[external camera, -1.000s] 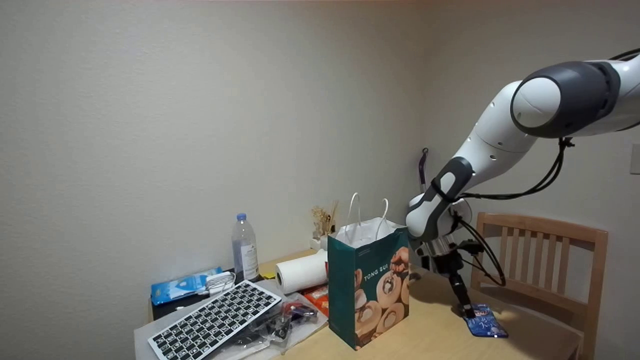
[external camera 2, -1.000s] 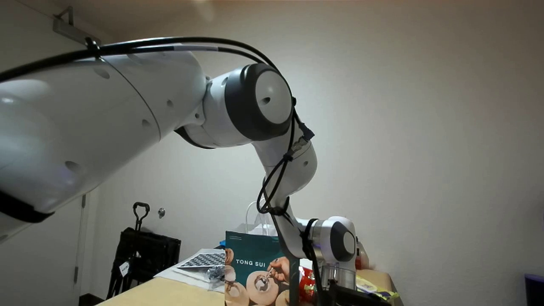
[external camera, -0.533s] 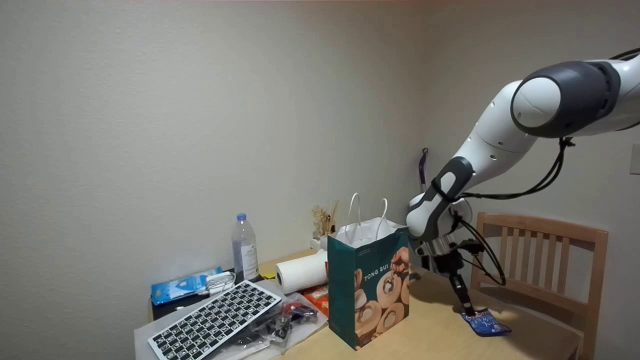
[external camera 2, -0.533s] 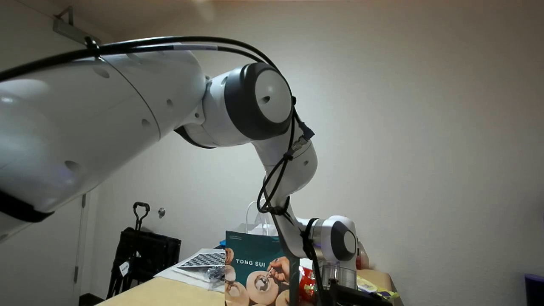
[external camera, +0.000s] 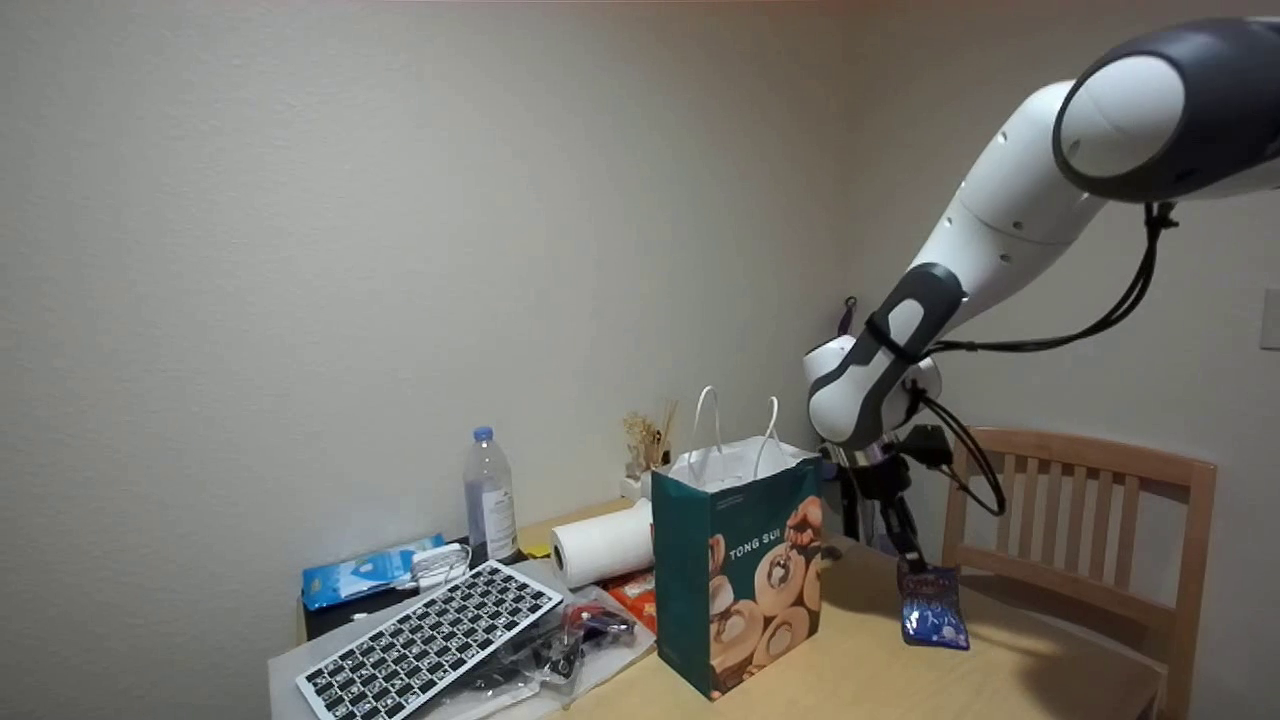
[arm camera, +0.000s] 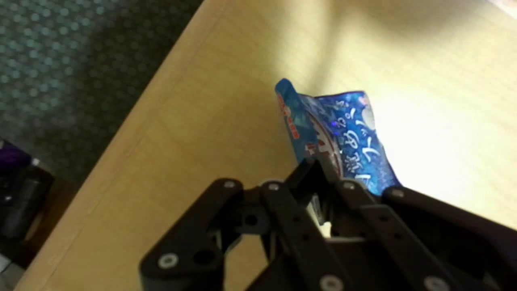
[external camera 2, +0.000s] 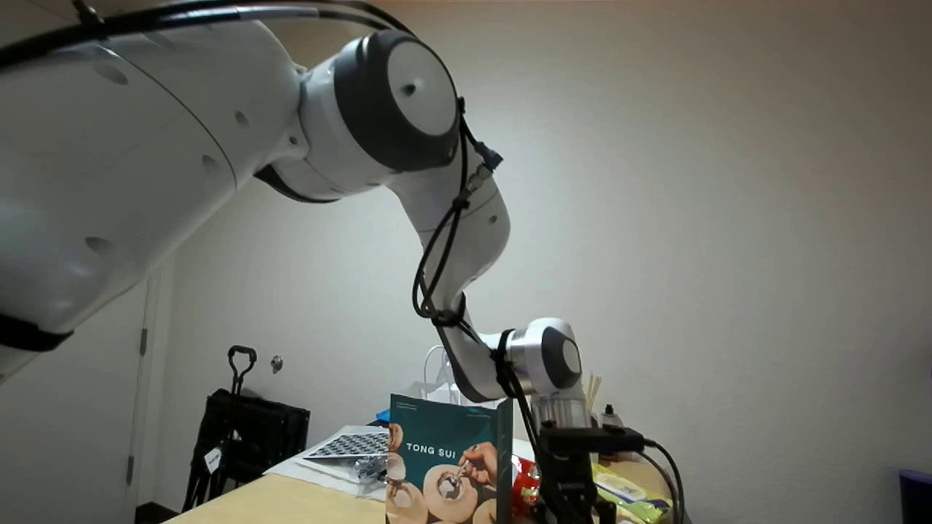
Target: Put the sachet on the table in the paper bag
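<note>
Pinched by upper edge: sachet (arm camera: 349,135), one side bent in wrist view. Clamped on same edge: tool (arm camera: 317,166). Hanging over surface (external camera: 860,675); contact between lower edge and surface, cannot tell. Apart from sachet, on same surface: bag (external camera: 740,575), upright in both exterior views, top open. Partly hidden by bag: roll (external camera: 605,543). Farther off: bottle (external camera: 490,505). Behind sachet: chair (external camera: 1090,450).

Noted blue sachet (external camera: 934,610), creased, pinched at top, hanging over table (external camera: 860,665). Found teal bag (external camera: 738,575) upright on table, mouth open.
</note>
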{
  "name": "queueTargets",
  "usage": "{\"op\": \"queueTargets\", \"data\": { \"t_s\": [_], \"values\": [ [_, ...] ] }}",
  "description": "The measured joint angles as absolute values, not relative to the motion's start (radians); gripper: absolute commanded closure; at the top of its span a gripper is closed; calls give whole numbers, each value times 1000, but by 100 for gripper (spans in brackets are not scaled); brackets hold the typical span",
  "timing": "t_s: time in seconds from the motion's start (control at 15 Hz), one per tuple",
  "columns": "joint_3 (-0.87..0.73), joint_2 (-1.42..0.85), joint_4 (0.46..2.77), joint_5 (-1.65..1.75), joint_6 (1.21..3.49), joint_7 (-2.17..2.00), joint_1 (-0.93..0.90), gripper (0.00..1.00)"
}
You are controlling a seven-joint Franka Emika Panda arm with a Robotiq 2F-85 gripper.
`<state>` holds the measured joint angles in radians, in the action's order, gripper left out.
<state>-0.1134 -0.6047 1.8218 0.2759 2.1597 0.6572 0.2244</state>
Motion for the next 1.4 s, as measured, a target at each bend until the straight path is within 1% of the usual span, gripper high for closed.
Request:
{"op": "queueTargets", "data": {
  "t_s": [0.27, 0.33, 0.53, 0.8, 0.87, 1.07, 1.27, 1.4],
  "values": [
    [-137, -396, 1953, 432, 2186, 428, 117, 99],
    [-138, -343, 1981, 477, 2186, 361, 90, 95],
    [-141, -218, 2053, 555, 2176, 222, 36, 95],
    [-151, -197, 2079, 558, 2177, 214, 35, 95],
    [-152, -198, 2079, 558, 2177, 214, 35, 99],
    [-147, -198, 2075, 567, 2176, 214, 36, 99],
    [-132, -168, 2040, 696, 2147, 163, 19, 99],
    [-110, -112, 2016, 808, 2061, 100, -9, 99]
  ]
}}
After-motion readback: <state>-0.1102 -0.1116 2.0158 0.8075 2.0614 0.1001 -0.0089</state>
